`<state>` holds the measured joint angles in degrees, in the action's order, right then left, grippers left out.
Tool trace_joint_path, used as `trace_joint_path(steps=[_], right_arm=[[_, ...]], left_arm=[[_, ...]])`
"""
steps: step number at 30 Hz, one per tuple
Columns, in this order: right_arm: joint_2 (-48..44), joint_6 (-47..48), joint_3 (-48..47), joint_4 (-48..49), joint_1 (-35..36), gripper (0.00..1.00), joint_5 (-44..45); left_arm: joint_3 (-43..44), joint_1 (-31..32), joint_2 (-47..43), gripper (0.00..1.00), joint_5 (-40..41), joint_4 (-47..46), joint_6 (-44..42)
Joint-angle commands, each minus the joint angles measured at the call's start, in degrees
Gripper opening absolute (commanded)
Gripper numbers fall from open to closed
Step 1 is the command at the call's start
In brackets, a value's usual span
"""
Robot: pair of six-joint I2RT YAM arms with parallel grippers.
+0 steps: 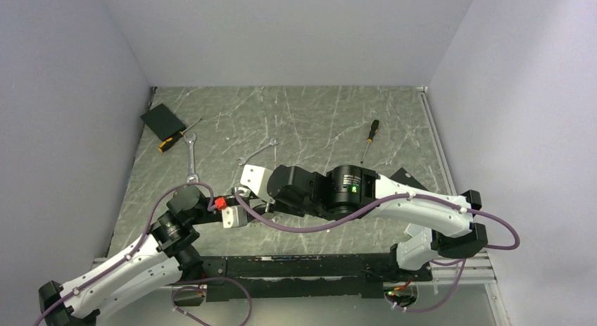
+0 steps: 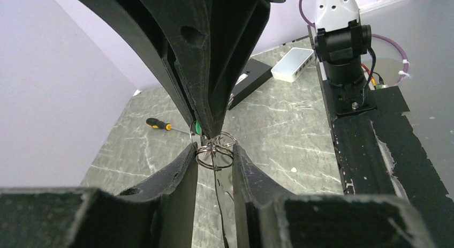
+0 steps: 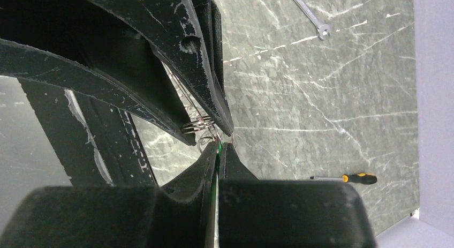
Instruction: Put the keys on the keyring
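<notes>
Keyring, a thin springy wire coil, sat pinched in the left hand, its fingers set narrow, over the surface near the arms' bases. The right hand was closed on the green key, right at the coil. Both looked light, stiff and slippery. I judged the key best gripped by its flat head and the ring by one edge, leaving the rest free.

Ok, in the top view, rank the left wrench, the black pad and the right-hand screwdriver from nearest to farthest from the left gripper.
From the left gripper:
1. left wrench, just beyond it
2. black pad, far left corner
3. right-hand screwdriver, far right
</notes>
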<state>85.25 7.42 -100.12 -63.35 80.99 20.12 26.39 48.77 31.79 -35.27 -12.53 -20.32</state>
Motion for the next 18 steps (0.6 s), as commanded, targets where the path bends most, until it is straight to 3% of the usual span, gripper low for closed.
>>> trace_joint_path(steps=[1, 6, 10, 14, 18], right_arm=[[-2.05, -1.23, 0.58, 6.04, -1.01, 0.00, 1.52], [-1.36, -2.37, -1.09, 4.99, -1.01, 0.00, 1.24], [-0.50, -2.84, -1.53, 4.89, -0.92, 0.00, 1.47], [0.45, -3.35, -1.63, 5.47, -0.92, 0.00, 1.97], [1.12, -4.51, -2.24, 5.76, -0.92, 0.00, 3.66]], left_arm=[[1.15, 0.71, -2.25, 0.33, -4.64, -2.99, 0.20], [-0.55, 0.67, -4.98, 0.60, -1.79, -3.83, 2.91], [-0.20, 0.70, -6.73, 0.87, -0.43, -2.18, 6.69], [-0.58, 0.66, -9.71, 0.98, 1.56, -1.27, 9.66], [-0.63, 0.63, -13.25, 0.99, 11.41, -0.15, 20.77]])
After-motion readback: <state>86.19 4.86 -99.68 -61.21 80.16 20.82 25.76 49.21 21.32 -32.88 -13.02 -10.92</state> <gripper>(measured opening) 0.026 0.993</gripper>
